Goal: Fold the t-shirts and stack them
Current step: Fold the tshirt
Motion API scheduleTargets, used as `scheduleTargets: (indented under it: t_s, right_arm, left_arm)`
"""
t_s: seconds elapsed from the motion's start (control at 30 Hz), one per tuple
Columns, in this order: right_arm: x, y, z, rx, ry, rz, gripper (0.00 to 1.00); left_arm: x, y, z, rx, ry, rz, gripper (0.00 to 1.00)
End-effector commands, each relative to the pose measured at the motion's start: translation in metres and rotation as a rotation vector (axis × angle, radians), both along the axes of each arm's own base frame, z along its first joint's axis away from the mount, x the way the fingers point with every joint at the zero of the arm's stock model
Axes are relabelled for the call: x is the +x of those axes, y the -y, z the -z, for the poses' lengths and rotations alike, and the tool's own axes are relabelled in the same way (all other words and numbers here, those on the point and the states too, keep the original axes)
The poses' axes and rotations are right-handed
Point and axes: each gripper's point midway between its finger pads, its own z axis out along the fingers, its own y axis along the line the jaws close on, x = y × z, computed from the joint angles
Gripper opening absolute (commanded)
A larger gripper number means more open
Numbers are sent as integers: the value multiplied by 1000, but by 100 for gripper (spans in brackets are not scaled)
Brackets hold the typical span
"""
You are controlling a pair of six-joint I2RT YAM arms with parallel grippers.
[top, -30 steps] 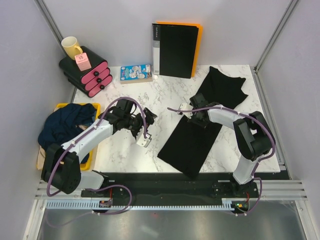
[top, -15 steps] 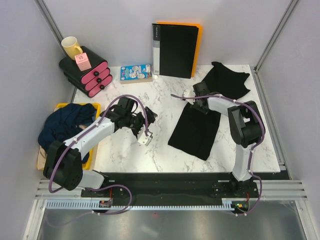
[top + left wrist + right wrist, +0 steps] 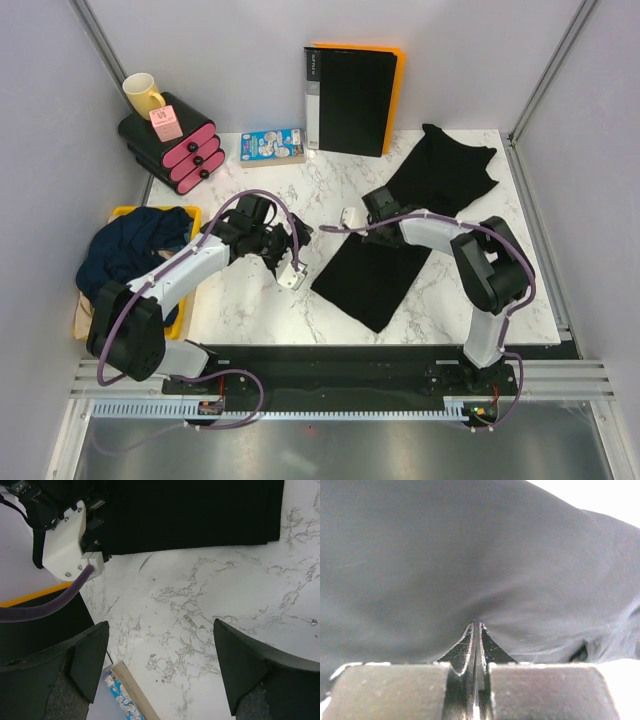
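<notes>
The right gripper (image 3: 475, 630) is clamped on a fold of the black t-shirt (image 3: 368, 272), which lies as a long strip on the right half of the table (image 3: 330, 182). The left gripper (image 3: 160, 630) hangs wide apart and empty above bare marble beside it. To fold well, I think the pinched edge should travel low and straight, so the cloth does not bunch.

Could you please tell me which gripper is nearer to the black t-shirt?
The right. The right gripper is shut on the black t-shirt, pinching a fold of its cloth. The left gripper hangs open above the table, to the shirt's left, touching nothing.
</notes>
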Motion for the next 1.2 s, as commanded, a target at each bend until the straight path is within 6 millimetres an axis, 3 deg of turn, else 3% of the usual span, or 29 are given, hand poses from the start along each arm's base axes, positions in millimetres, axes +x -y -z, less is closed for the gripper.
scheduleTargets:
  t_s: [0.0,0.23,0.27,0.33,0.37,0.43,0.6,0.73,0.77,0.9,0.93,1.0,1.03,1.17]
  right_arm:
    - [-34,-37,-16,67,-9,-115,0]
    - [-89,-72,-22,97,-68,-219,0]
    - [-90,-73,-26,107,-60,-213,0]
    - [-80,-73,-33,118,-10,-152,0]
    - [-74,-72,-34,113,9,-136,0]
    - [-59,-72,-42,126,57,-110,0]
    - [-42,-77,-28,101,37,-105,0]
    - [-37,-83,-5,82,-6,-96,0]
    - [-37,-84,-2,80,-12,-97,0]
    - [-37,-86,6,81,-32,-95,0]
    - [-36,-86,7,82,-33,-89,0]
    - [-35,-84,6,102,-39,-64,0]
    - [-36,-83,7,101,-46,-65,0]
    - [-49,-80,19,90,-99,-79,0]
  left_arm:
    - [20,0,-30,-27,66,-62,91]
    - [47,-14,-53,-89,119,-192,87]
    - [50,-21,-48,-99,107,-246,86]
    - [73,-24,-79,-208,238,-317,87]
    - [79,-34,-70,-220,244,-394,87]
    - [90,-41,-83,-293,313,-464,87]
    - [126,-78,-101,-395,373,-754,89]
    - [156,-122,-92,-384,334,-1013,89]
    - [159,-132,-79,-353,301,-1060,89]
    - [164,-168,-64,-345,241,-1170,88]
    - [161,-168,-57,-343,220,-1153,87]
    - [153,-175,-63,-374,214,-1123,87]
    - [147,-174,-55,-371,199,-1105,87]
    - [148,-181,-49,-354,203,-1140,87]
